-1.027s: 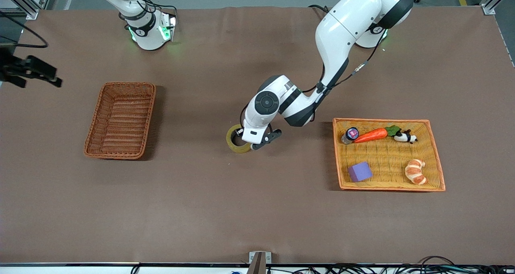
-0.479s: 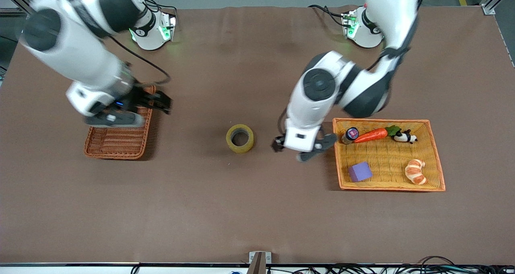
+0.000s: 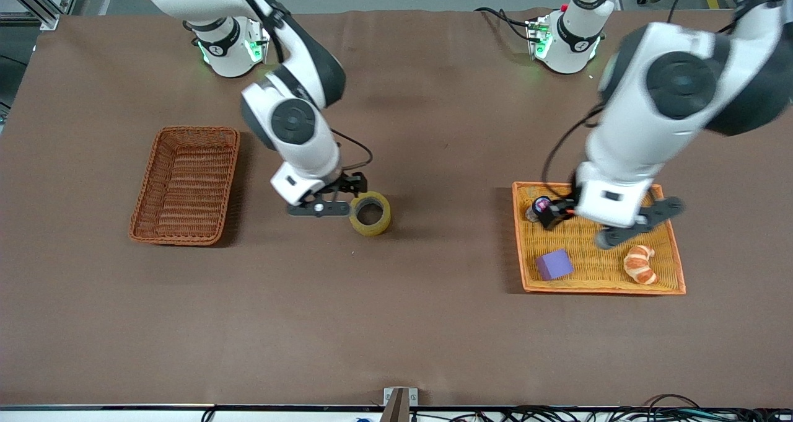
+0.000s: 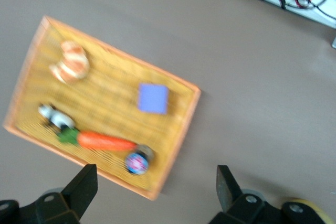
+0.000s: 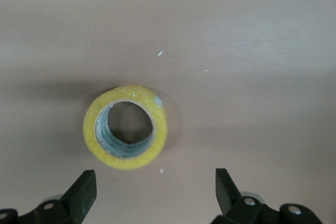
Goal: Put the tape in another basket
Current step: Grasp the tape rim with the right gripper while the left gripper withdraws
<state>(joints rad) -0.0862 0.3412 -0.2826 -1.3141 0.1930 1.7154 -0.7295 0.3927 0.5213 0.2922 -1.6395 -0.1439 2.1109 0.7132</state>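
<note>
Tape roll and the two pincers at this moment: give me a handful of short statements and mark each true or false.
1. The tape lies flat on the bare table, in neither basket. True.
2. The right pincer is shut on the tape. False: its fingers are spread wide in the right wrist view, with the tape between and ahead of them, ungripped.
3. The left pincer is over the orange-yellow basket. True; it is open and holds nothing.
4. The reddish-brown wicker basket holds a croissant. False: nothing shows inside it; the croissant lies in the orange-yellow basket.
5. The purple block sits on the table beside the tape. False: it is in the orange-yellow basket.
</note>
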